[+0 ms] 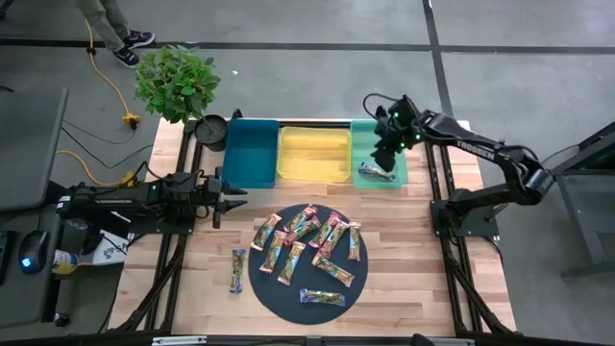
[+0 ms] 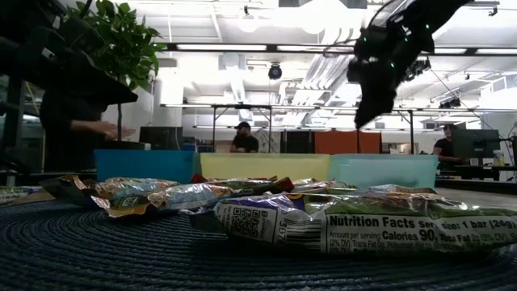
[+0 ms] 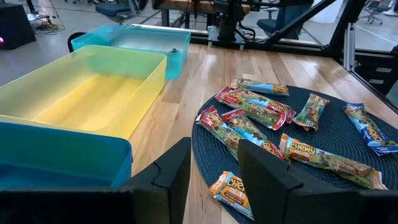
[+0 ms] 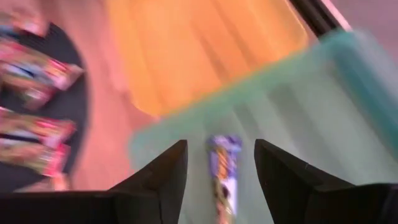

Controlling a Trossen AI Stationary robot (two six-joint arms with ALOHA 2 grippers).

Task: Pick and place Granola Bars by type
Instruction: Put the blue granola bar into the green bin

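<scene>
With its jaws standing part open and empty, the right tool [image 1: 386, 154] hangs over the green tray [image 1: 399, 180], a blue-purple bar [image 4: 222, 171] lying directly beneath it, so that placement looks done, and next it must reach the bars on the dark mat [image 1: 279, 293].

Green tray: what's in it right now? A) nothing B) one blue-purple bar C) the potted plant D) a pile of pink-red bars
B: a single blue-purple bar lies in the green tray, with the right hand open above it; the right wrist view shows the same bar between its fingers.
</scene>
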